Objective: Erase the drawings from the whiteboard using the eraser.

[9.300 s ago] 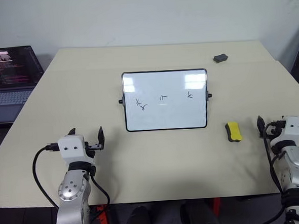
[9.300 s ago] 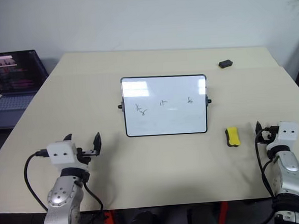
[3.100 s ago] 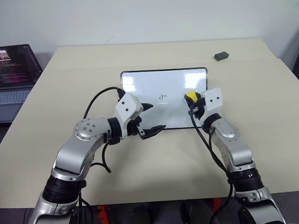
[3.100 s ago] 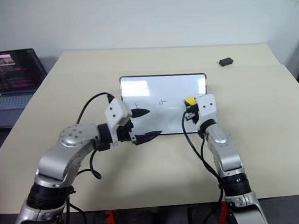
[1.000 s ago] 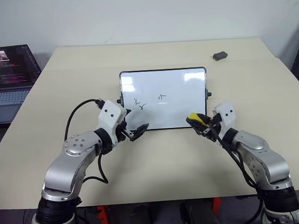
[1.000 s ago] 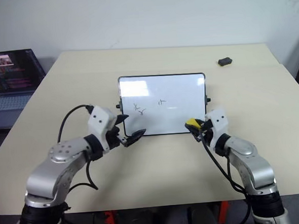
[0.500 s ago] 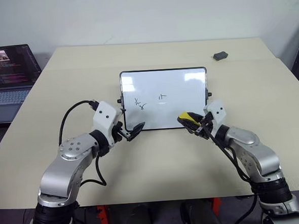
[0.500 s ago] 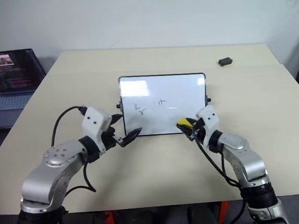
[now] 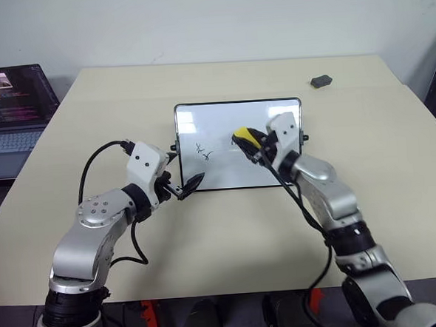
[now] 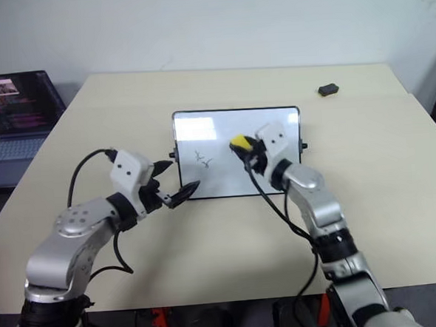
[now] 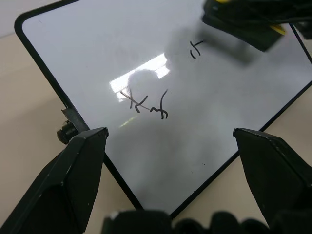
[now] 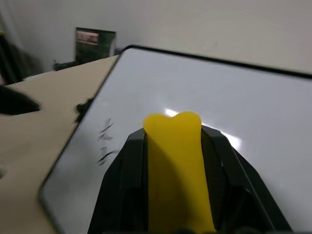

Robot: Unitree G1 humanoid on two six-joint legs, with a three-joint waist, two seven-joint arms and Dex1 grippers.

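Observation:
The whiteboard stands tilted back at mid-table. My right gripper is shut on the yellow eraser and holds it just off the middle of the board's face. From the right wrist the eraser sits between both black fingers. Of the drawings, a left scribble group shows plainly, and a smaller middle scribble lies just beside the eraser's dark underside. My left gripper is open at the board's lower left corner, with nothing between its fingers.
An open laptop sits off the table's left side. A small dark grey lump lies at the far right of the beige table. Small black knobs stick out at the board's sides.
My right gripper has lifted the eraser from the table right of the board up and left to just off the middle of its face. The left gripper has moved forward to the board's lower left corner. The right-hand scribble seen at first is gone.

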